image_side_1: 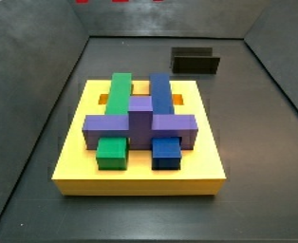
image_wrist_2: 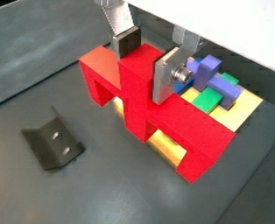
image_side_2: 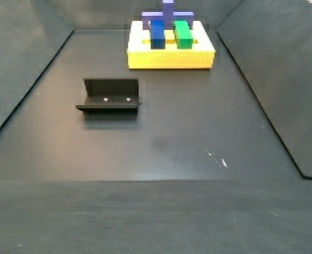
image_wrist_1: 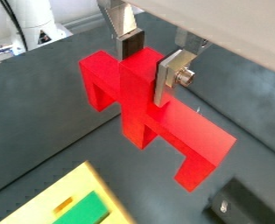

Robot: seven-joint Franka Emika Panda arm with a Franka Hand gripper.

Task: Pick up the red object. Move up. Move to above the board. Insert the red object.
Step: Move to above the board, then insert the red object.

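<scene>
Both wrist views: gripper (image_wrist_1: 150, 63) raised clear of the dark grey bench (image_wrist_1: 35, 131), flat silver fingers (image_wrist_1: 172, 77) clamped on the central bar of the red blocky plastic piece with stepped arms (image_wrist_1: 146, 118). Gripped at the middle bar, likely so that the arms hang free on either side and the piece stays balanced for lowering. Hangs in the air, apart from the floor below, tilted only as the camera tilts; true angle hard to judge.

Just beyond the red piece in a wrist view: yellow rectangular board (image_wrist_2: 248, 108) carrying blue-violet (image_wrist_2: 203, 68) and green blocks (image_wrist_2: 225, 87), partly hidden behind the held piece. Placement suggests the carry has not yet reached above the board, with insertion not yet done.

Side views: board (image_side_1: 76, 142) seen whole, a purple cross-shaped block (image_side_1: 139, 121) in the middle, green bar (image_side_1: 119, 91) and blue bar (image_side_1: 159, 91) running lengthwise, open yellow slots between. Fixture (image_side_2: 109, 96) standing on the bench well apart from the board (image_side_2: 171, 57), out of the way of the descent. Neither gripper body nor fingers shown in the side views; only red slivers at the upper edge (image_side_1: 116, 2), probably the held piece.

Next move, by judgement: on to above the board, then alignment with a free slot before descending, since neighbouring blocks leave little room for error.
</scene>
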